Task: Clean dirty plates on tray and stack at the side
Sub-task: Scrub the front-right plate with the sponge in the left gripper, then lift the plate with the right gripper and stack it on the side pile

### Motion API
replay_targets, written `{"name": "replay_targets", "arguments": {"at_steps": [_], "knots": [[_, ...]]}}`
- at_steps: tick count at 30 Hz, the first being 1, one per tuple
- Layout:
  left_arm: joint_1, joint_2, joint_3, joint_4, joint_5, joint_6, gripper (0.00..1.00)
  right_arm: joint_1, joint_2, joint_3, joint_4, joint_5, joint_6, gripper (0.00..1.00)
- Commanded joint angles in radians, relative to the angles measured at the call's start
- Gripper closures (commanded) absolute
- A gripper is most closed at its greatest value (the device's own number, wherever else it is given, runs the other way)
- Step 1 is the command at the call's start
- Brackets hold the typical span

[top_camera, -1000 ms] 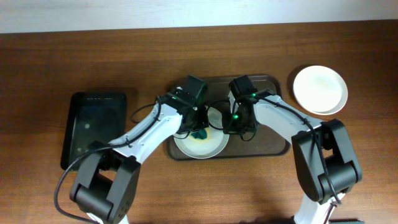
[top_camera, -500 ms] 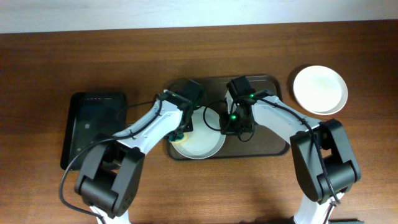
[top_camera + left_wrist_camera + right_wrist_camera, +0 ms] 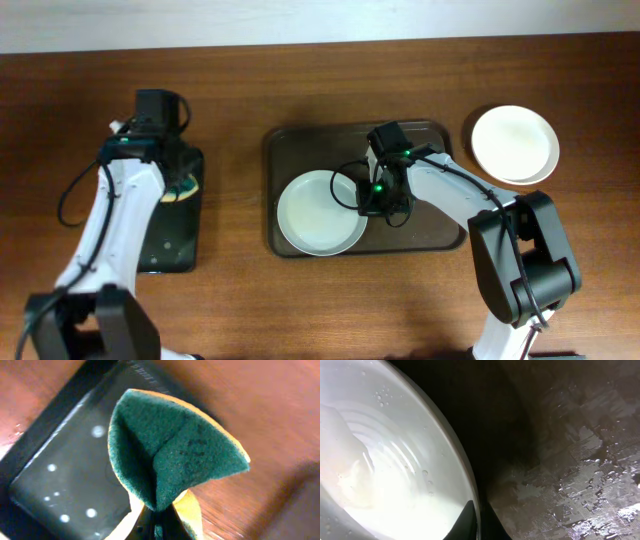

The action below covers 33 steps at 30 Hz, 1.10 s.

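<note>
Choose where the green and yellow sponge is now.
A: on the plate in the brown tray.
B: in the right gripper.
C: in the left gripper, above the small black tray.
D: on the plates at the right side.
C: the left gripper pinches the folded sponge over the black tray, while the right gripper grips the plate.

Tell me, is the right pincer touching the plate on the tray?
Touching. The right wrist view shows the right pincer closed on the rim of the plate, one finger on each side.
</note>
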Motion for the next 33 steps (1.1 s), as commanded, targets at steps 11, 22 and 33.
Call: {"name": "replay_targets", "arguments": {"at_steps": [11,22,33], "knots": [[0.148,0.155,0.006,-0.012,0.144,0.069,0.36,-0.012,0.021,-0.017,-0.011,0.111,-0.002,0.96],[0.147,-0.207,0.154,-0.309,0.175,0.070,0.01,-0.012,-0.034,0.316,-0.322,0.231,-0.017,0.96],[0.147,-0.206,0.154,-0.309,0.175,0.070,0.01,0.130,-0.032,0.803,-0.840,0.904,0.024,0.96]]}}
